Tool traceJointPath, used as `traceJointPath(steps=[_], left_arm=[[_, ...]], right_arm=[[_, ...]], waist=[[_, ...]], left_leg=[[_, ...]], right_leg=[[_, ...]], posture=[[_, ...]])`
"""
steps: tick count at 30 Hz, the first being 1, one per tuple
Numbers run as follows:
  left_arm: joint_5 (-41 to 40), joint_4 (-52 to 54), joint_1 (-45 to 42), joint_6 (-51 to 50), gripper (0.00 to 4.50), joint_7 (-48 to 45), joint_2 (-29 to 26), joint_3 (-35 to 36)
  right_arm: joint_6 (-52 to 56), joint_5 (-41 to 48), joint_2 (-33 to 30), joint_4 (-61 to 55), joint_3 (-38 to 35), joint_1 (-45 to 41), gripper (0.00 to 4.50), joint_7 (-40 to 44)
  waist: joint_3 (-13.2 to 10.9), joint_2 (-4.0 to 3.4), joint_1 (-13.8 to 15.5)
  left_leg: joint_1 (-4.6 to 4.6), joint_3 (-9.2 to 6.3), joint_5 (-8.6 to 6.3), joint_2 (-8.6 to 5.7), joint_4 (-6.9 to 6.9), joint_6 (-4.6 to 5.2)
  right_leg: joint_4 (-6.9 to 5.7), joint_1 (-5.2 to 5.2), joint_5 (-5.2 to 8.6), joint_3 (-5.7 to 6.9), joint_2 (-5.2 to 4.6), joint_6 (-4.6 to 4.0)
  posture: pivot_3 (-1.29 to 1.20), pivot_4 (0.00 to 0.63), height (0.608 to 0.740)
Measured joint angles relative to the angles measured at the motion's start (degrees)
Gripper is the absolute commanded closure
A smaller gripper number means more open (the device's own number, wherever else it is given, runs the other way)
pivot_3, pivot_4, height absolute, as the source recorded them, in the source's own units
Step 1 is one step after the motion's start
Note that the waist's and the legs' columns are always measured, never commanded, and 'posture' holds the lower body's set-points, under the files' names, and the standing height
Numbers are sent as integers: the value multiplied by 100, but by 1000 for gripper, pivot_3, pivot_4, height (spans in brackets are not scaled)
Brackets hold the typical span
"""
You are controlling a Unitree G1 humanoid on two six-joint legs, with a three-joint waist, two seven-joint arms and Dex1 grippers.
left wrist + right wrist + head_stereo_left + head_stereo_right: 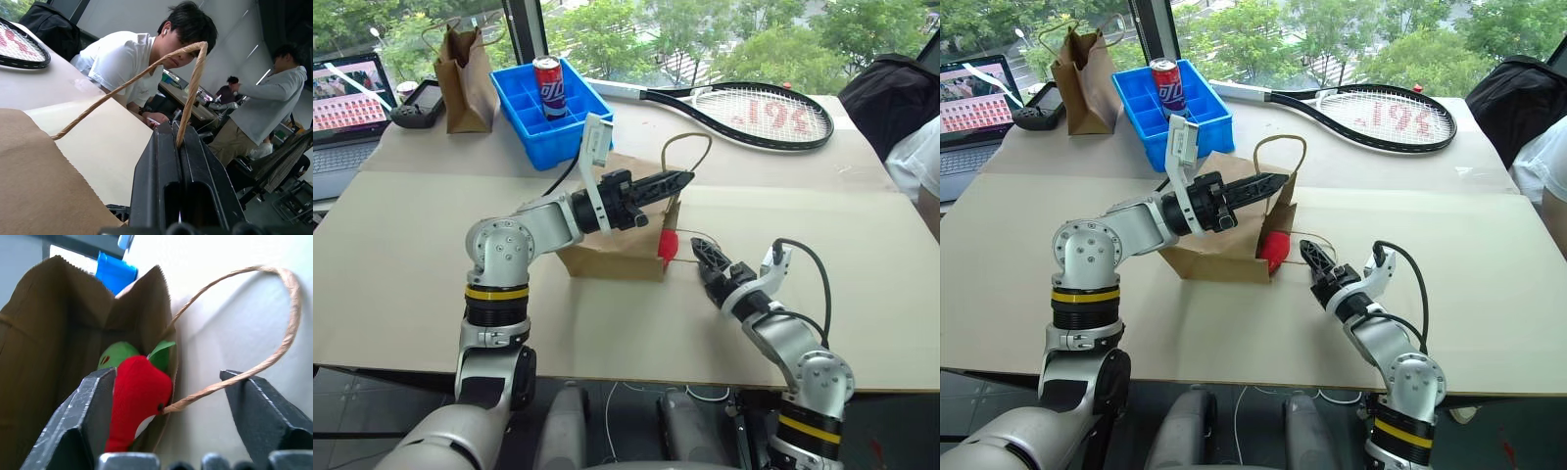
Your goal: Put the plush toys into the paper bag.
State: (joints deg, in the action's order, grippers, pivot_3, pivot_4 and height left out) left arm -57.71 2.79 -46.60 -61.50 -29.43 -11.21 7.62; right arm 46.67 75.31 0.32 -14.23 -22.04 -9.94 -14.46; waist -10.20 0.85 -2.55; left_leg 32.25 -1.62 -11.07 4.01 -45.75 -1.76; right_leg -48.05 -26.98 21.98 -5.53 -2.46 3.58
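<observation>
I've got the left gripper (685,178) clamped tight on one cord handle (193,83) of the paper bag (607,257), which lies on its side on the bench (862,294) with its mouth facing my right arm. The right gripper (697,253) sits just outside that mouth with its fingers apart and the other cord handle between them. The red pepper toy (137,401) pokes out of the opening, with the lime-green toy (117,355) deeper in behind it.

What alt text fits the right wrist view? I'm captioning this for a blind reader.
The red pepper plush toy sits in the mouth of the light-brown paper bag, with the lime-green plush toy behind it. The open right gripper frames them, a tan cord handle looping beside.
</observation>
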Motion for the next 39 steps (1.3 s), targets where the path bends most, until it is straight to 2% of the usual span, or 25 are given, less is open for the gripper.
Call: traceJointPath(steps=[4, 7, 10, 14, 17, 22, 26, 32, 36, 39], left_arm=[[3, 0, 0, 12, 4500, -2, -67, 7], [76, -1, 0, 119, 4500, -2, -157, 23], [226, -35, -14, 267, 4500, -9, -263, 40], [972, -1096, -619, 1001, 4500, -623, -1263, 71], [1309, -1569, -965, 1408, 4500, -989, -1645, 175], [1563, -1833, -991, 1602, 4500, -1209, -1517, 138], [1611, -1846, -1107, 1718, 4500, -1171, -1251, 134], [1612, -1810, -1329, 1761, 4500, -1129, -1228, 202], [1569, -1532, -1250, 1632, 4500, -1161, -1262, 227], [1506, -1033, -744, 1405, 4500, -1385, -1430, 89]], right_arm=[[-342, -122, -4, -63, 88, -58, 3393, 405], [-543, -367, -266, -352, 247, -246, 4408, 893], [-621, -446, -505, -726, 391, -571, 4459, 1148], [-595, -673, -994, -1153, 968, -1445, 4459, 1469], [-547, -850, -1338, -1246, 1233, -1933, 4459, 1645], [-473, -1065, -1754, -1309, 1571, -2294, 4459, 1950], [-470, -1307, -2080, -1325, 1659, -2860, 4459, 2082], [-381, -1366, -2419, -1334, 1631, -3269, 4459, 2161], [-86, -1168, -2587, -1391, 1613, -3000, 4459, 2044], [210, -1031, -2729, -1482, 1618, -2431, 4459, 1895]], waist=[[0, 0, 0], [-3, -4, 0], [-4, -6, -26], [-8, -10, -43], [-8, -10, 18], [-13, -7, 144], [-18, -4, 144], [-18, -4, 123], [-18, -3, 120], [-18, -3, 114]], left_leg=[[4, 1, 0, 0, 0, 0], [11, 1, 0, -1, 1, 0], [10, 0, 0, 0, 5, 0], [6, -1, 4, 1, 19, 0], [9, 1, 4, -1, 30, 0], [30, -1, 5, -4, 45, -1], [30, -4, 7, -3, 47, -2], [23, -5, 8, -4, 56, -2], [23, -5, 9, -4, 59, -1], [18, -4, 10, -4, 65, -2]], right_leg=[[0, -2, 0, -1, 0, 0], [0, -8, 0, -2, -1, 1], [-1, -11, 0, -3, 1, 0], [-4, -20, 0, -1, 6, -3], [11, -15, 2, 1, 0, -3], [31, -21, 1, 4, -4, -2], [27, -24, 0, 7, -2, -3], [27, -23, 0, 6, -2, -3], [27, -20, 0, 6, -3, -4], [27, -18, 0, 5, -4, -4]], posture=[[0, 150, 658], [0, 150, 658], [0, 150, 658], [0, 150, 658], [0, 150, 658], [0, 150, 658], [0, 150, 658], [0, 150, 658], [0, 150, 658], [0, 150, 658]])
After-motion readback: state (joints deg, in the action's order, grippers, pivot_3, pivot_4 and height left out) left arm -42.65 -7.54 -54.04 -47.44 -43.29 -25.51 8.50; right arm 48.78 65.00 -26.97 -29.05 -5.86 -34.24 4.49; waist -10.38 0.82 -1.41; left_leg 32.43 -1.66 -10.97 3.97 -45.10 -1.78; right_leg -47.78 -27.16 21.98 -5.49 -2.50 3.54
